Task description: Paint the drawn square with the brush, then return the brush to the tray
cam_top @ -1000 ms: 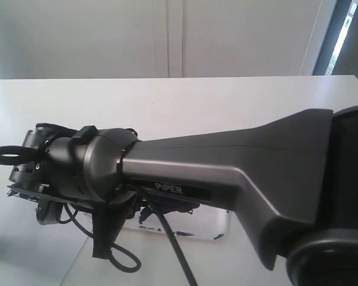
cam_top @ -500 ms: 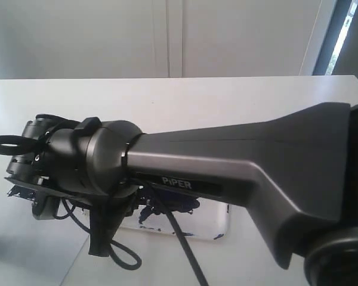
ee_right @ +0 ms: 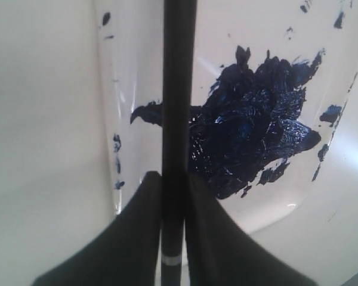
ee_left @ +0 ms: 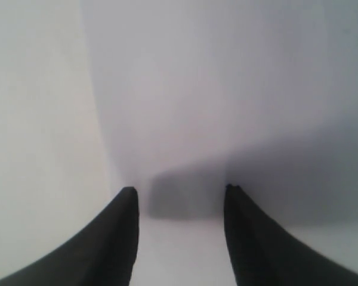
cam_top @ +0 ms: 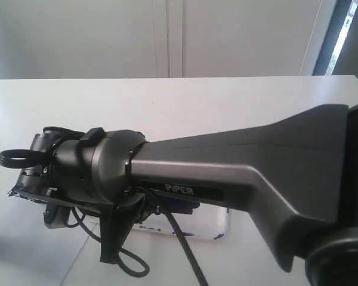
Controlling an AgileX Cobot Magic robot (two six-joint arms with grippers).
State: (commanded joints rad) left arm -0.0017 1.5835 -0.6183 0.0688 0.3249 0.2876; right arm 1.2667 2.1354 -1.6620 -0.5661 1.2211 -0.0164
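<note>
In the right wrist view my right gripper (ee_right: 173, 180) is shut on the brush (ee_right: 179, 89), a thin black stick clamped between both fingers. The stick runs forward over the tray (ee_right: 274, 208), crossing its rim beside the big blue-black paint blot (ee_right: 250, 131); its tip is out of frame. In the exterior view the right arm (cam_top: 238, 167) covers most of the tray (cam_top: 222, 229), and only one corner with dark specks shows. My left gripper (ee_left: 180, 190) stands open over a plain white surface with nothing between its fingers. The drawn square is mostly hidden behind the right arm.
The white table (cam_top: 197, 101) stretches back to a pale wall. A black cable (cam_top: 185, 250) hangs in a loop from the right wrist down toward the front edge. Small blue specks dot the tray's rim (ee_right: 116, 143).
The right wrist swung a little left, then back right and slightly lower over the tray. Its grip on the brush has not changed.
</note>
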